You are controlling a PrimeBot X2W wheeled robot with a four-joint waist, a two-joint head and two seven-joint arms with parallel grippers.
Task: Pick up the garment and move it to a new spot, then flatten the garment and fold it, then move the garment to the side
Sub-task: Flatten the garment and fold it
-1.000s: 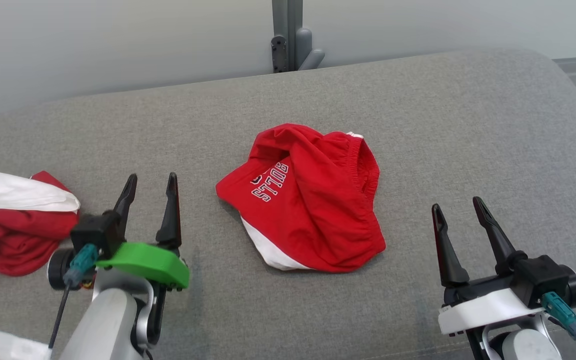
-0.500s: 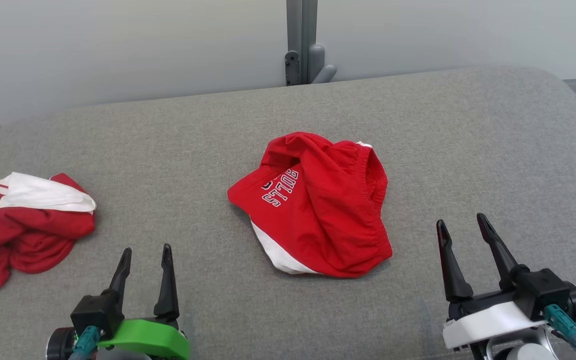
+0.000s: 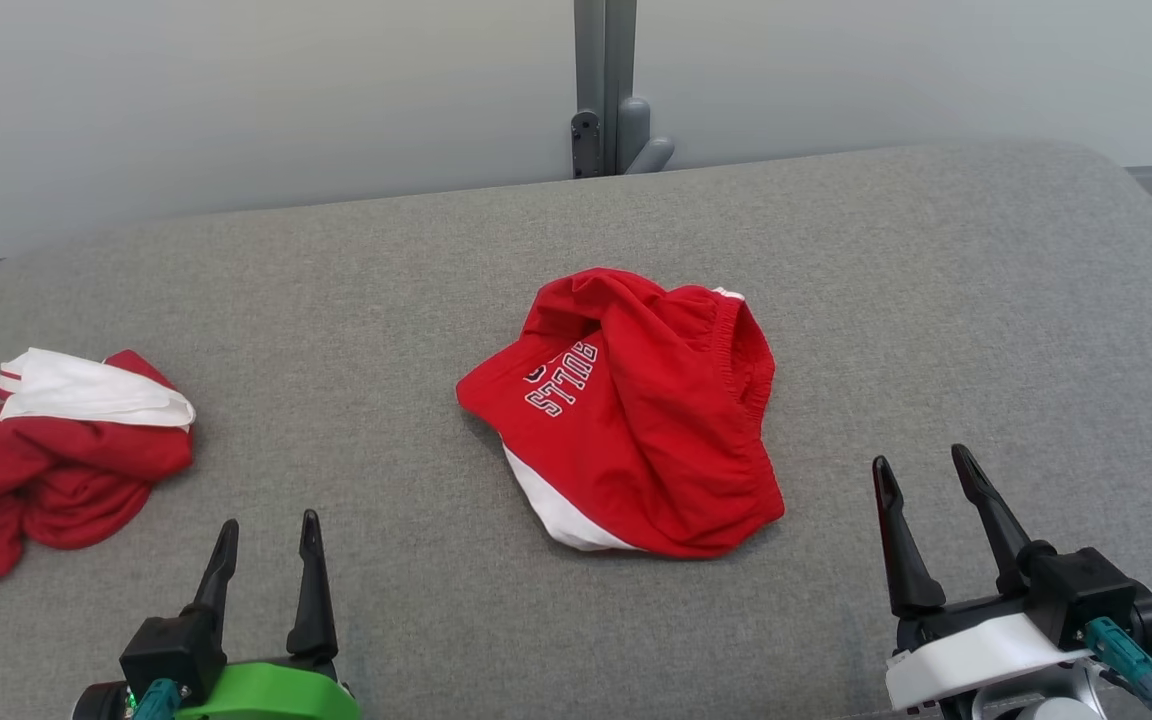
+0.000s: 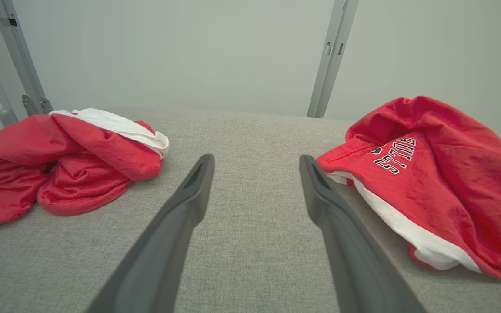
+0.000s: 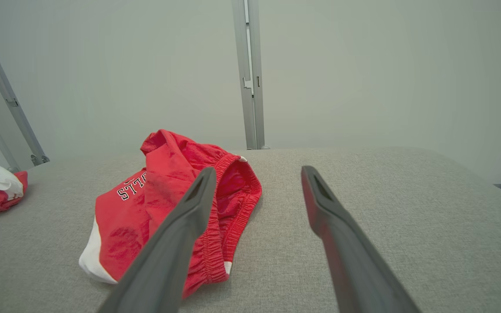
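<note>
Red shorts (image 3: 636, 410) lie crumpled in the middle of a grey padded surface (image 3: 386, 290). They have white trim on the near edge, upside-down white lettering and a gathered waistband to the right. The left gripper (image 3: 269, 522) and right gripper (image 3: 920, 458) flank them at the near edge, clear of the cloth. Both point away, fingers spread and empty. A red-and-white pile (image 3: 56, 450) lies far left.

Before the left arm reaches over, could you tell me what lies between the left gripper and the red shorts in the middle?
The stretch is bare grey cushion between the left gripper and the red shorts, as the head view shows.
</note>
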